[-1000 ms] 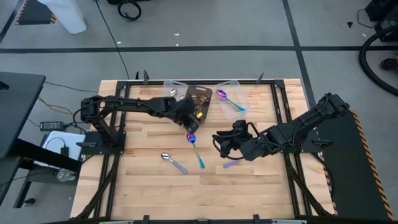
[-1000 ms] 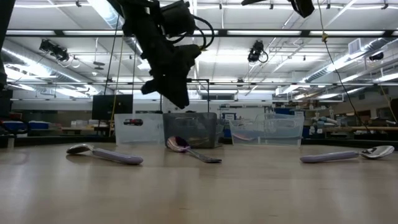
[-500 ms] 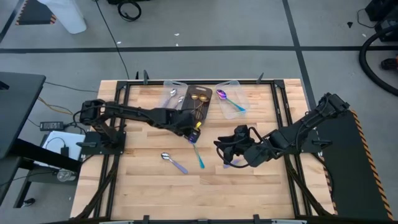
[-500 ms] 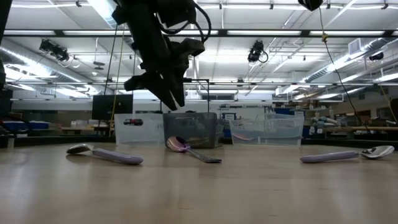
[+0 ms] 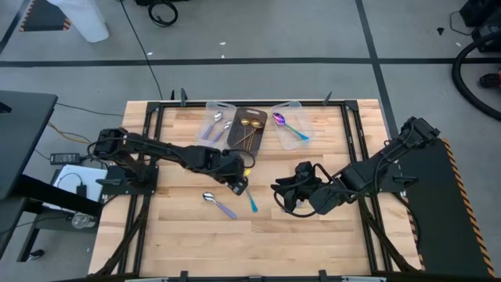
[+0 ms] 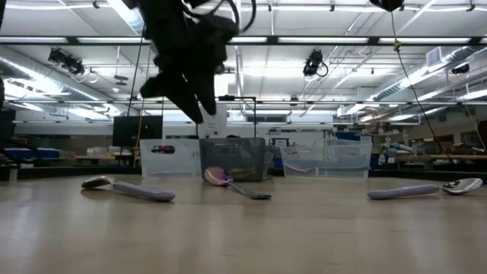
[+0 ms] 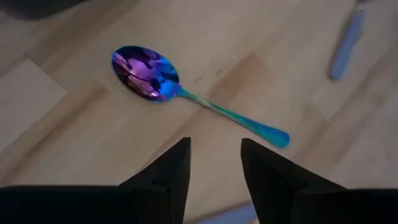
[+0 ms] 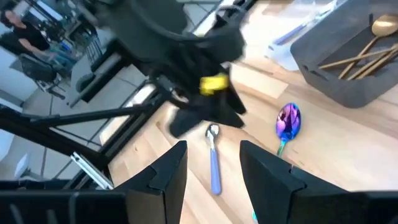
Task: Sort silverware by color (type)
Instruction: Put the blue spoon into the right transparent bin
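Observation:
An iridescent purple-bowled spoon with a teal handle (image 7: 186,93) lies flat on the wood table; in the high view its handle (image 5: 252,204) shows. My left gripper (image 5: 237,184) hangs open just above its bowl end, and its fingers (image 7: 214,168) touch nothing. A lavender-handled spoon (image 5: 218,204) lies to the left of it. Another lavender-handled spoon (image 6: 426,190) lies to the right, by my right gripper (image 5: 286,196). My right gripper is open and empty (image 8: 211,168).
Three bins stand in a row at the far edge. A clear bin (image 5: 218,121) holds lavender spoons, a dark bin (image 5: 249,129) holds gold spoons, and a clear bin (image 5: 291,125) holds a purple and teal spoon. Bare wood lies along the near edge.
My left gripper has gone from beside the dark bin toward the table's near edge and now hangs over the purple and teal spoon. My right gripper has gone a little toward the near edge. The spoons on the table have stayed where they were.

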`<state>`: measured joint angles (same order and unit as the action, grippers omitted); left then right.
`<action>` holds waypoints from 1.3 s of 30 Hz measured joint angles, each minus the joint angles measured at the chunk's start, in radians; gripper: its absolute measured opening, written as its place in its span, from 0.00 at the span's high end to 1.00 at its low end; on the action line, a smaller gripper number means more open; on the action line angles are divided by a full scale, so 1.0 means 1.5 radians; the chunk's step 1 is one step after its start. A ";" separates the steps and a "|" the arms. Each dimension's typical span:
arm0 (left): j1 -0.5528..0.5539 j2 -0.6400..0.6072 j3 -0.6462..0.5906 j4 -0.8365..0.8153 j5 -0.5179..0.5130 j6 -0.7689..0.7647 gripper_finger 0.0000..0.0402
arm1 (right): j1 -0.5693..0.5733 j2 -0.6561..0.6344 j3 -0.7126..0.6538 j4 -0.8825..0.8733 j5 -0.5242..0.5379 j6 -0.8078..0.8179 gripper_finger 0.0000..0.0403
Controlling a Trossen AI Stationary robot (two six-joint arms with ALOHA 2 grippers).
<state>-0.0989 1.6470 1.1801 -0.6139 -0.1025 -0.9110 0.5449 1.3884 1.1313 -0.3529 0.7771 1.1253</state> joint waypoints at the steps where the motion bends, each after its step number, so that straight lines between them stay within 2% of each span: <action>1: -0.007 -0.010 0.000 -0.007 -0.008 0.001 0.63 | -0.005 0.000 0.000 -0.001 -0.009 -0.001 0.61; 9: -0.058 -0.107 0.000 -0.052 -0.080 0.019 0.64 | -0.070 0.000 0.000 0.000 -0.063 -0.045 0.61; 14: -0.086 -0.164 0.000 -0.050 -0.082 0.032 0.64 | -0.105 0.000 0.000 0.023 -0.061 -0.076 0.61; 18: -0.111 -0.209 0.000 -0.044 -0.082 0.074 0.64 | -0.124 0.000 0.000 0.053 -0.060 -0.123 0.61; 25: -0.134 -0.288 0.001 -0.024 -0.081 0.165 0.64 | -0.164 0.000 0.000 0.139 -0.061 -0.142 0.61; 29: -0.131 -0.316 0.001 -0.029 -0.082 0.198 0.64 | -0.204 0.000 0.000 0.201 -0.065 -0.147 0.61; 39: -0.133 -0.336 0.000 -0.053 -0.081 0.166 0.64 | -0.300 0.000 0.000 0.318 -0.065 -0.305 0.61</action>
<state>-0.2977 1.1429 1.1799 -0.6941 -0.2244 -0.6614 0.0953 1.3884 1.1315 0.1246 0.6792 0.6683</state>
